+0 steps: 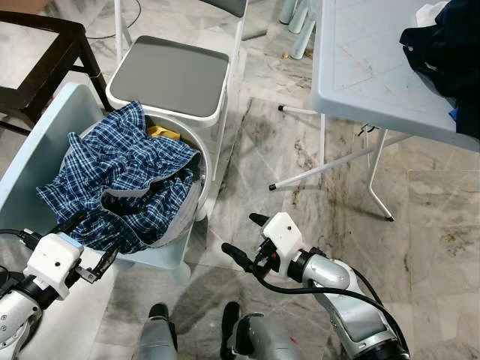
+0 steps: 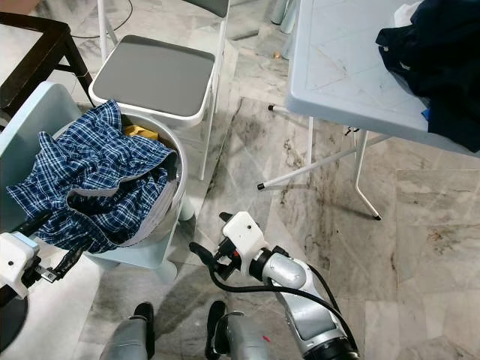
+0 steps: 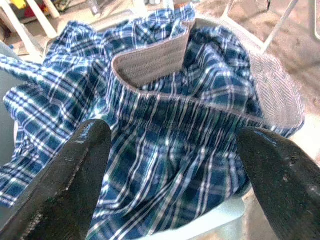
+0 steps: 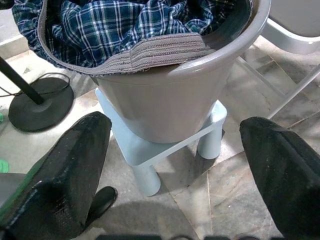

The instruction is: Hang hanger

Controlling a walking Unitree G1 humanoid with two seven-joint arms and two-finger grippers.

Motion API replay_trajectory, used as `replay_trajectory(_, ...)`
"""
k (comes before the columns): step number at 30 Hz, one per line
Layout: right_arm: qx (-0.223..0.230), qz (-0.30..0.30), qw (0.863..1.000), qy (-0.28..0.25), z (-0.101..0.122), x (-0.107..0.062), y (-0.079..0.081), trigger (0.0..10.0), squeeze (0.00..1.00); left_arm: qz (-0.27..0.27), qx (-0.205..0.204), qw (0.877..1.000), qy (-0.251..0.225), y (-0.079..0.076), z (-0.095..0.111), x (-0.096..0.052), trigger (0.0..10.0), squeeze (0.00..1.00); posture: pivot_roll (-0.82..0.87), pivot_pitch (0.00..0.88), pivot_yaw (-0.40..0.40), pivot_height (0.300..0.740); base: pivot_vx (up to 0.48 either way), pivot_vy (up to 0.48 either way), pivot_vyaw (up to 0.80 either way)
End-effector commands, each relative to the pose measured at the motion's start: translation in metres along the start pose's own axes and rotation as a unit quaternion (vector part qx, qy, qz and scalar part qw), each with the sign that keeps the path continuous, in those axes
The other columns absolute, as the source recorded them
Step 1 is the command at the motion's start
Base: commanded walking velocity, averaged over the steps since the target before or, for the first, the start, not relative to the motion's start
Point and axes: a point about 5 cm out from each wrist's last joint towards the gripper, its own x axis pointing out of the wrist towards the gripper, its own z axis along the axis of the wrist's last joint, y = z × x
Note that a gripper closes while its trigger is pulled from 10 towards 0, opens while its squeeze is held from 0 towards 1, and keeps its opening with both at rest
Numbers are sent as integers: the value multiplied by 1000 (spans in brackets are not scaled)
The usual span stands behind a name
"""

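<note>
A blue plaid garment (image 1: pixel 124 180) with a grey elastic waistband is heaped in a round grey bucket (image 1: pixel 202 169) and spills over its rim. Something yellow (image 1: pixel 163 133) pokes out at the bucket's far side; what it is I cannot tell. The bucket stands on a low pale stool (image 4: pixel 165 147). My left gripper (image 1: pixel 88 241) is open at the garment's near left edge, and its wrist view looks straight at the plaid cloth (image 3: pixel 170 150). My right gripper (image 1: pixel 238 233) is open, high over the floor to the right of the bucket, pointing at the bucket wall (image 4: pixel 170 105).
A white folding chair with a grey seat (image 1: pixel 169 75) stands just behind the bucket. A pale blue folding table (image 1: pixel 360 60) with dark clothes (image 1: pixel 450 52) on it is at the far right. A pale blue panel (image 1: pixel 37 150) and dark wooden furniture (image 1: pixel 37 45) are on the left. Marble floor (image 1: pixel 420 240) lies open to the right.
</note>
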Motion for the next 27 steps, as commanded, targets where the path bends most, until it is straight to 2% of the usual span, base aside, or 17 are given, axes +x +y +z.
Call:
replay_trajectory(1,5,0,1000,12,-8,-7,0,10000,0,-21,4,1000,19,-5,-8,-4,10000,1000,280,361,-180,740,0,0,0)
replay_trajectory(6,2,3,1000,13,-7,-7,-1,10000,0,-32,27,999,32,0,-14,0,10000,1000,272,365,-188,740,0,0,0)
replay_trajectory(10,0,5,1000,15,-7,-8,-2,10000,0,-25,52,998,34,13,-12,9,10000,1000,264,367,-191,740,0,0,0)
replay_trajectory(11,-1,6,1000,15,-7,-9,-2,10000,0,-24,56,997,36,16,-13,11,10000,769,261,367,-191,740,0,0,0)
replay_trajectory(12,-1,6,1000,16,-7,-9,-1,10000,0,-24,57,997,38,17,-13,12,10000,769,258,366,-191,740,0,0,0)
replay_trajectory(13,-2,6,1000,16,-7,-9,-1,10000,0,-24,62,997,41,19,-14,13,10000,0,254,367,-190,740,0,0,0)
replay_trajectory(18,-1,4,1000,18,-8,-12,-1,10000,0,-19,83,995,50,33,-14,21,10000,0,242,371,-189,740,0,0,0)
replay_trajectory(27,-2,1,1000,20,-8,-15,-1,10000,0,-30,100,993,56,39,-14,37,10000,0,226,375,-188,740,0,0,0)
